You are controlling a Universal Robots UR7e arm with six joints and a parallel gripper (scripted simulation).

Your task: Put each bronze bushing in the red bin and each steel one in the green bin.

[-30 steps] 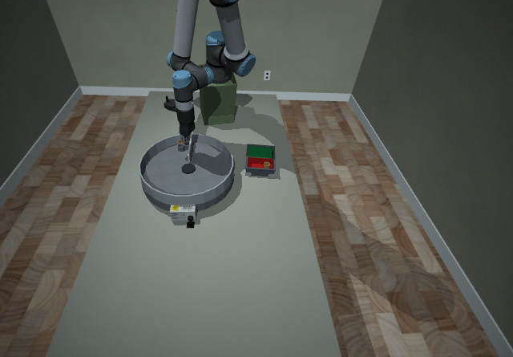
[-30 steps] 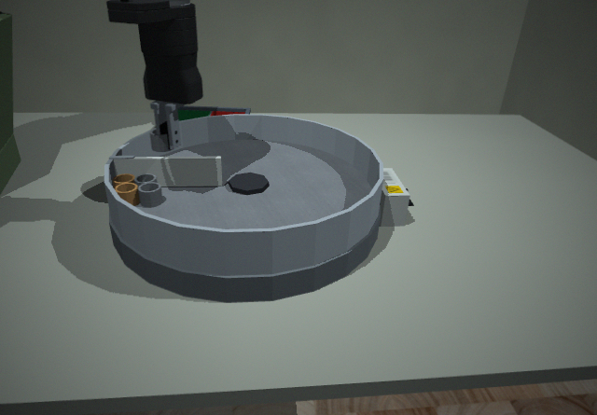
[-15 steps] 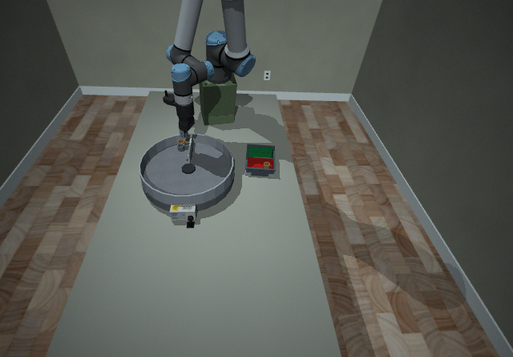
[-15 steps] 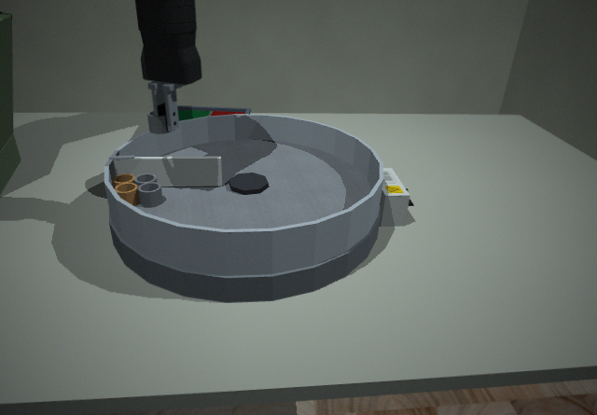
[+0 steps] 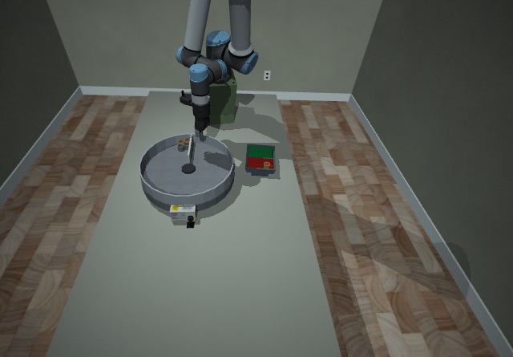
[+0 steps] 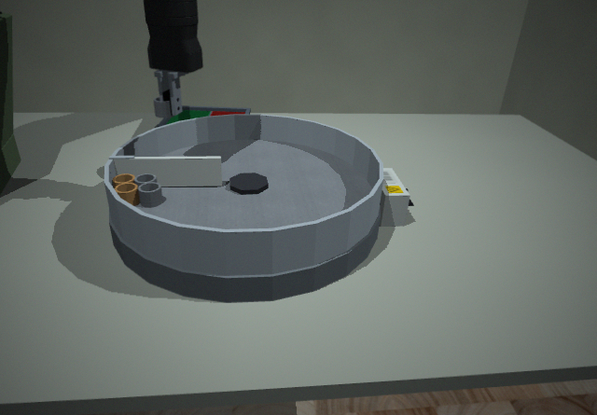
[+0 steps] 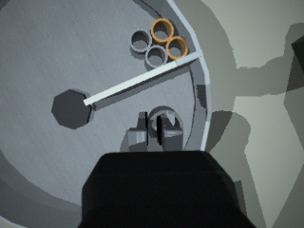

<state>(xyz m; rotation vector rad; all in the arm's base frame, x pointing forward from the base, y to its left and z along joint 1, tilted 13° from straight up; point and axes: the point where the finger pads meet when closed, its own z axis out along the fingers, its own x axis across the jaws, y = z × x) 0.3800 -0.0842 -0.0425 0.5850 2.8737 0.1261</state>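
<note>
My gripper [image 5: 199, 134] [image 6: 169, 104] [image 7: 152, 122] is shut on the wall of a grey steel bushing [image 6: 160, 107], one finger inside it, raised above the turntable [image 5: 165, 180] [image 6: 294, 251] [image 7: 43, 47] near its rim. Two bronze bushings [image 6: 128, 196] [image 7: 183, 49] and two steel bushings [image 6: 150, 198] [image 7: 147, 57] stand upright in a tight cluster on the turntable, beyond the white divider in the wrist view. The green bin [image 5: 260, 151] [image 6: 191, 116] shows nothing in it. The red bin [image 5: 253, 163] [image 6: 229, 113] beside it holds one bronze bushing [image 5: 266, 164].
The white divider [image 5: 190, 148] [image 6: 192, 172] [image 7: 128, 83] runs from near the dark hub [image 5: 188, 168] [image 6: 248, 183] [image 7: 71, 108] to the turntable's raised rim. A white box [image 5: 182, 212] [image 6: 395, 203] sits against the turntable's outside.
</note>
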